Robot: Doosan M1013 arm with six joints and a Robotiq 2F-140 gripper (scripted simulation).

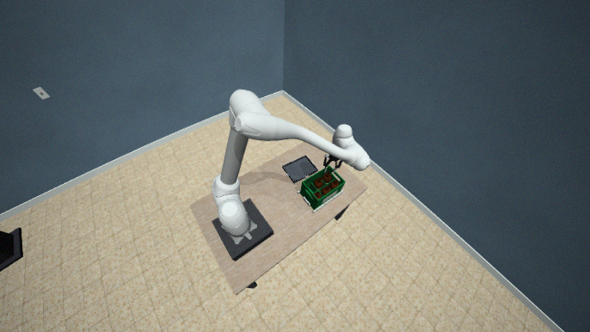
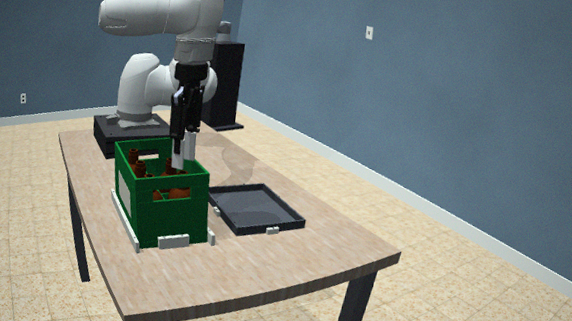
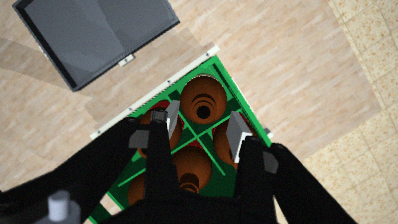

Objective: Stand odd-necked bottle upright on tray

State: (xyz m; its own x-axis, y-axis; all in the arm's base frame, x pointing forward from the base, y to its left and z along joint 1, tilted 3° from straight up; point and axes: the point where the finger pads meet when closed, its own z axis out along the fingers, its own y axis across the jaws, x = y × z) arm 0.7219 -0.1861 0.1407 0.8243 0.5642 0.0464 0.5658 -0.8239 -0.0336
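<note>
A green crate (image 2: pixel 162 201) stands on the table and holds several brown bottles (image 2: pixel 141 168). It also shows in the top view (image 1: pixel 322 187). My gripper (image 2: pixel 182 156) hangs straight down over the crate's near right corner, fingertips at about rim height. In the wrist view the gripper (image 3: pixel 205 122) is partly open, and its two pads stand apart on either side of the corner bottle (image 3: pixel 202 101) without touching it. That bottle's open mouth faces up. Other bottles (image 3: pixel 191 170) stand in the cells below my fingers, partly hidden. The dark tray (image 2: pixel 254 208) lies flat and empty beside the crate.
The tray also shows in the wrist view (image 3: pixel 95 35) and in the top view (image 1: pixel 301 168). Small white stops (image 2: pixel 173 241) sit against the crate's base. The arm's base plate (image 2: pixel 130 132) stands at the table's far end. The table edge is just left of the crate.
</note>
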